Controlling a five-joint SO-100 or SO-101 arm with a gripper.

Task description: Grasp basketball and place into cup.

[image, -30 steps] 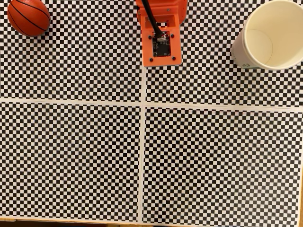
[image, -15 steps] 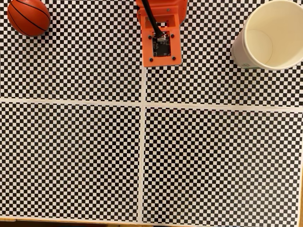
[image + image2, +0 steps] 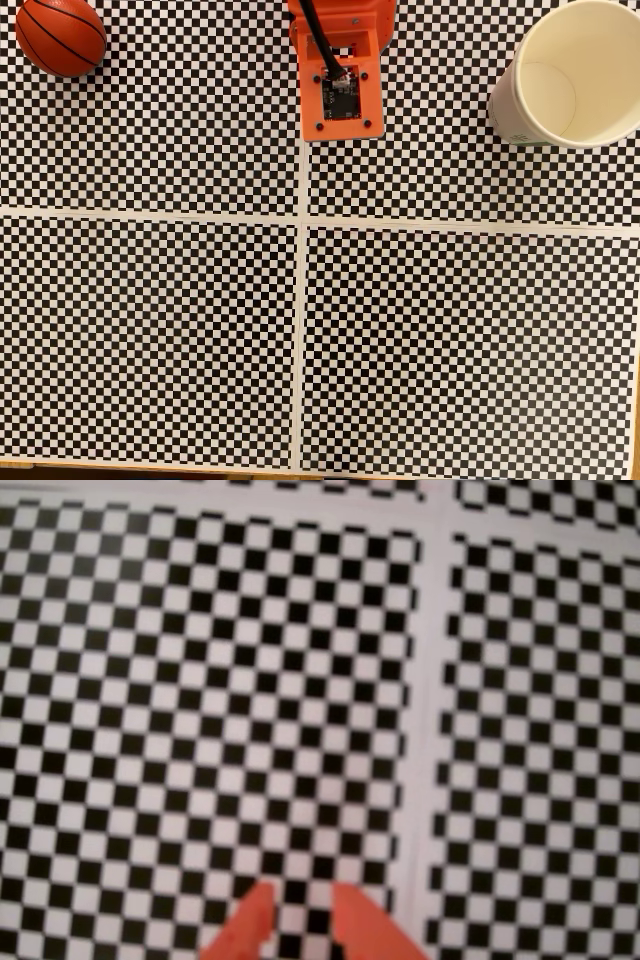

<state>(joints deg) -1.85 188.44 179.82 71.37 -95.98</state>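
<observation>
The basketball [image 3: 60, 37], dark orange with black seams, lies on the checkered mat at the top left of the fixed view. At the top right stands the cream-white cup [image 3: 583, 70], upright, with nothing inside it. The orange arm [image 3: 340, 85] hangs over the top middle, between the two and touching neither. In the wrist view my gripper [image 3: 300, 905] enters from the bottom edge. Its two orange fingertips [image 3: 255, 920] stand a narrow gap apart, with only mat between them. Neither ball nor cup shows in the wrist view.
A black-and-white checkered mat [image 3: 160, 330] covers the table, split into quarters by white lines [image 3: 300, 300]. A strip of the wooden table edge [image 3: 150, 465] runs along the bottom of the fixed view.
</observation>
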